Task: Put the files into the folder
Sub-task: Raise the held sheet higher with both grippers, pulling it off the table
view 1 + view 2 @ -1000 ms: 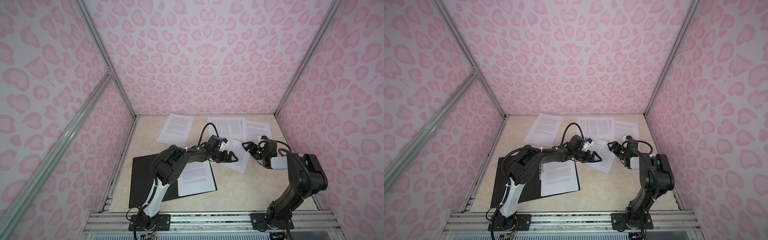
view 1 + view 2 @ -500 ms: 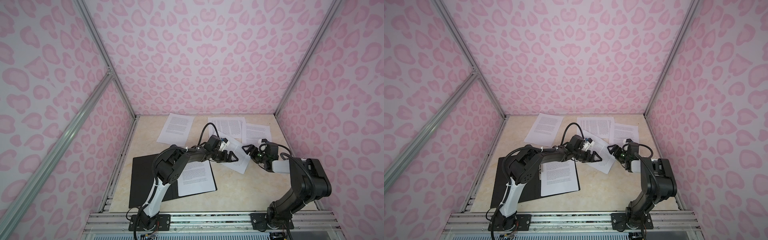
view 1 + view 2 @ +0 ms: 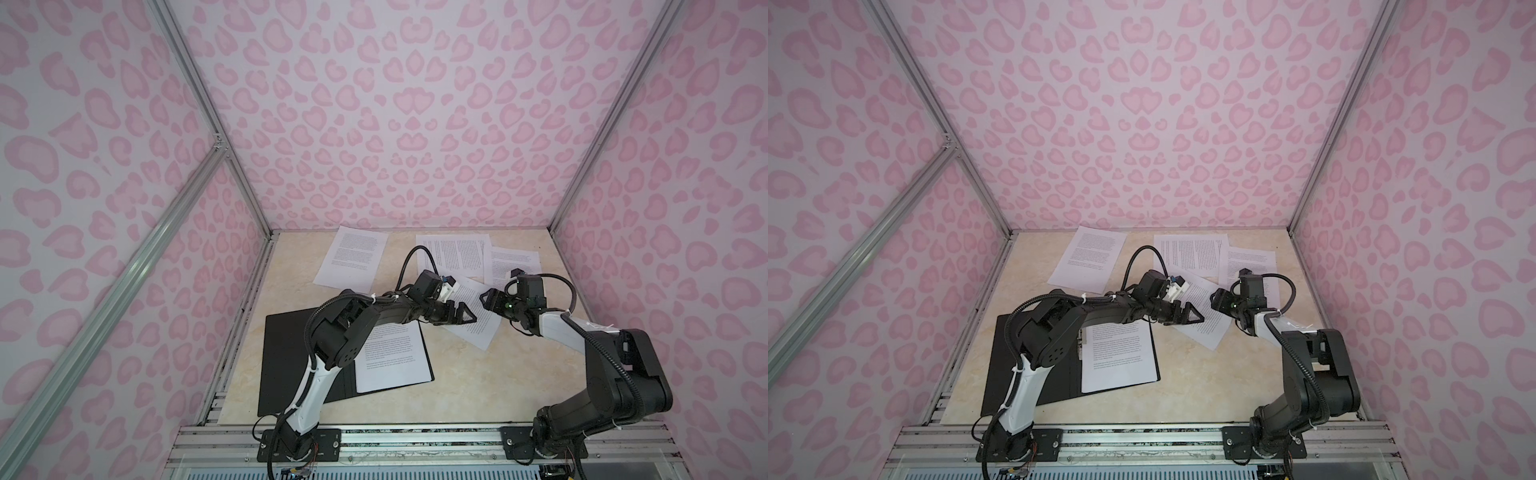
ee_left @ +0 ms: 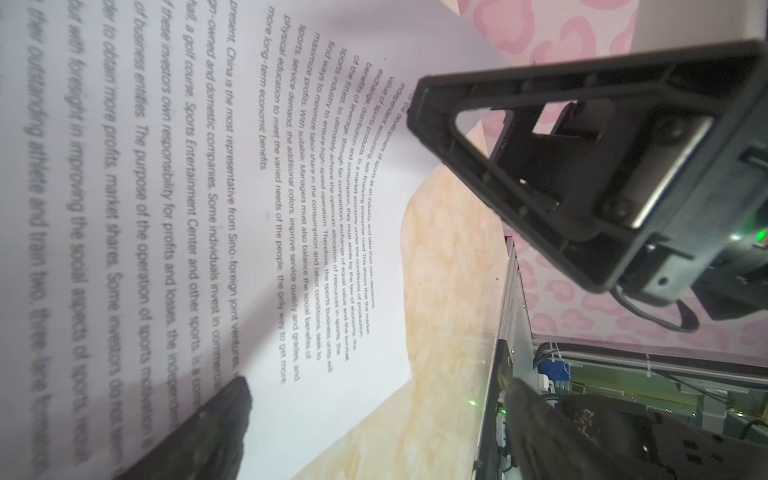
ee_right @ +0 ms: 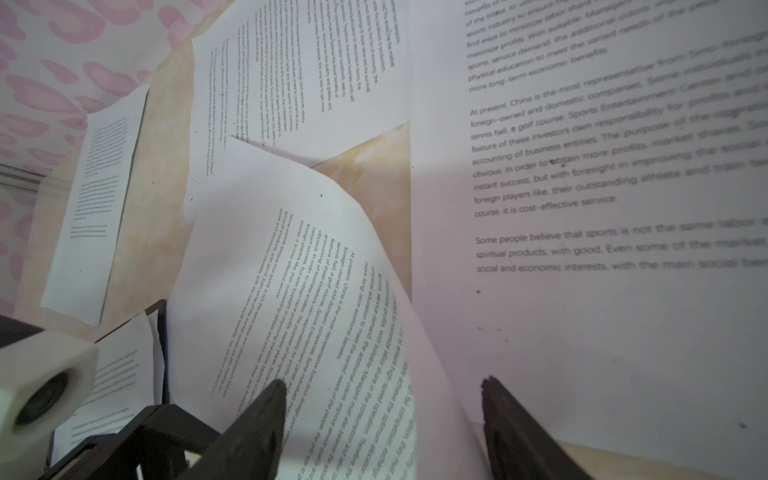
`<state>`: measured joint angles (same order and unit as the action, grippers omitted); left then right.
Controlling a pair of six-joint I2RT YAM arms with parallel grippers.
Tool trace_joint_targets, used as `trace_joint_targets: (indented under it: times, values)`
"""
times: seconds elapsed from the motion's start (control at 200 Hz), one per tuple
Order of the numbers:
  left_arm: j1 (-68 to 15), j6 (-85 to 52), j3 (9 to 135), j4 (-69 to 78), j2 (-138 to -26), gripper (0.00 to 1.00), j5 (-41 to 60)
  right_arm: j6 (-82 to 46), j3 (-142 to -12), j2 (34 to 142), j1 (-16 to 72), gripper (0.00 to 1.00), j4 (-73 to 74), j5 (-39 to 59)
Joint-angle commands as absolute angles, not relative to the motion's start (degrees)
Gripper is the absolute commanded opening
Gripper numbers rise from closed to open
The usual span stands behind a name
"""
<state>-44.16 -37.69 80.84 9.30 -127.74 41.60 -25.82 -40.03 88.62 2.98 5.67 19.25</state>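
One curled sheet (image 3: 482,332) between left tool (image 3: 465,314) and right tool (image 5: 382,382).

folder (image 3: 286,357): open flat, black inside facing up, at the near left.
filed sheet (image 3: 395,361): white, printed, on the folder's right half.
far sheets (image 3: 353,257): 3, flat, along the back edge.
middle sheet (image 3: 478,332): tilted, 1 edge curled up.

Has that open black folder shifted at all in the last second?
No. The folder lies where it did, its near left corner just as close to the front rail.
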Motion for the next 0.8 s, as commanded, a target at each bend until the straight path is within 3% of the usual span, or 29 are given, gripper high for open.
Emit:
trace_joint_targets:
  times: [0.0,0.17,0.35,0.475,0.55,0.795]
  values:
    - [-44.18,-38.50,80.07,-0.31,-129.22,0.97,37.62,-23.21,-40.47,89.55,3.01,0.68,1.36,14.87]
    - [-44.20,-38.34,80.07,-0.26,-129.16,0.97,37.79,-23.13,-40.99,90.41,3.01,0.47,0.82,14.59]
    - [-44.19,-37.56,80.33,-0.49,-128.59,0.97,38.31,-23.36,-40.53,89.19,3.03,0.18,1.04,13.92]
    - [-44.27,-36.36,80.81,-0.70,-127.66,0.97,39.75,-23.66,-40.36,88.21,3.09,0.05,1.06,14.01]
    - [-44.23,-35.37,81.02,-0.68,-126.27,0.97,40.32,-23.92,-40.54,87.27,3.22,0.00,0.52,14.21]
    - [-44.97,-32.23,82.57,-0.35,-119.55,0.97,40.62,-24.78,-39.38,81.81,3.64,0.00,0.03,13.62]
